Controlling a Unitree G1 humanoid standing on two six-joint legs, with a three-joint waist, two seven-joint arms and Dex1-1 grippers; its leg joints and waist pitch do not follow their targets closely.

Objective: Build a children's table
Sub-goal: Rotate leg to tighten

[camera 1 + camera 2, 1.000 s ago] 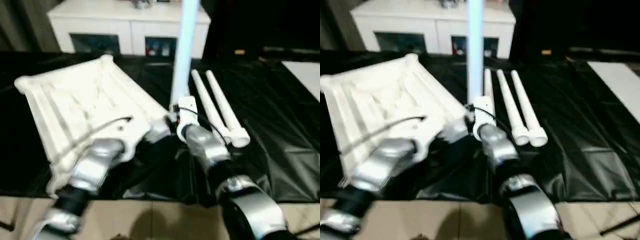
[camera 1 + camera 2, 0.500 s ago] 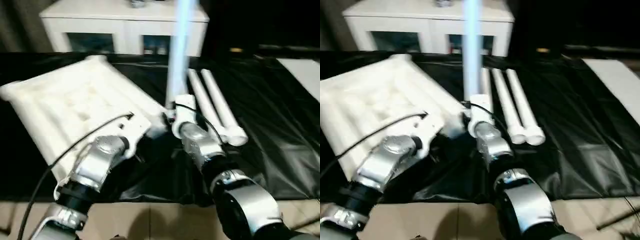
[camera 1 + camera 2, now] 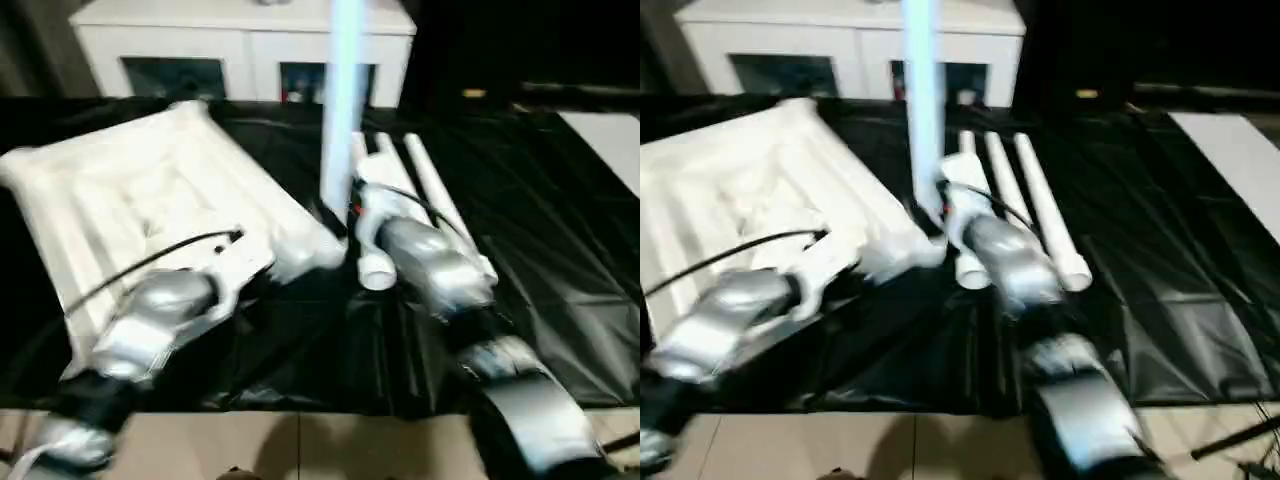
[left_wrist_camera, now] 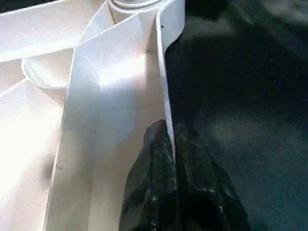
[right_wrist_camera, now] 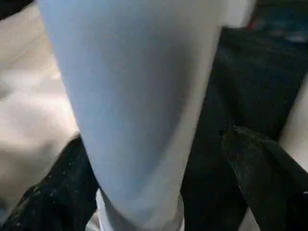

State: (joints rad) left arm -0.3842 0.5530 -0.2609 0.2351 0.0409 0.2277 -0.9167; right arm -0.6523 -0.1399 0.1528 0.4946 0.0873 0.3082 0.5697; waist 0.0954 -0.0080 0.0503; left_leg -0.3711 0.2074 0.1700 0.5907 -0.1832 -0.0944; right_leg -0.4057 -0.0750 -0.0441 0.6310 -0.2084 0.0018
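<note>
The children's table tabletop [image 3: 150,200] lies upside down on a black sheet [image 3: 540,250], its ribbed underside facing up, toward the robot's left side of the scene. From its near right corner one white leg [image 3: 342,110] stands upright, its foot seated at the round corner socket [image 4: 126,5] and its upper part running out of the head views' top edge. Just beside that corner, to the right, three more legs [image 3: 425,200] lie flat on the sheet side by side, their wide ends pointing toward the robot, with the leftmost one partly hidden behind the right forearm. The left gripper [image 4: 169,144] has its two black fingers [image 4: 149,192] pressed together on the thin upright rim of the tabletop, one finger on each face of that wall, close to the socket corner. The right gripper [image 5: 159,173] sits at the base of the standing leg with its fingers [image 5: 264,168] spread well apart, one on either side of the tube; a clear gap shows between the leg and the one finger, while the other is just beside it, contact not decidable. Behind the sheet, at the far side, stands a white cabinet [image 3: 240,40] with glass doors.
</note>
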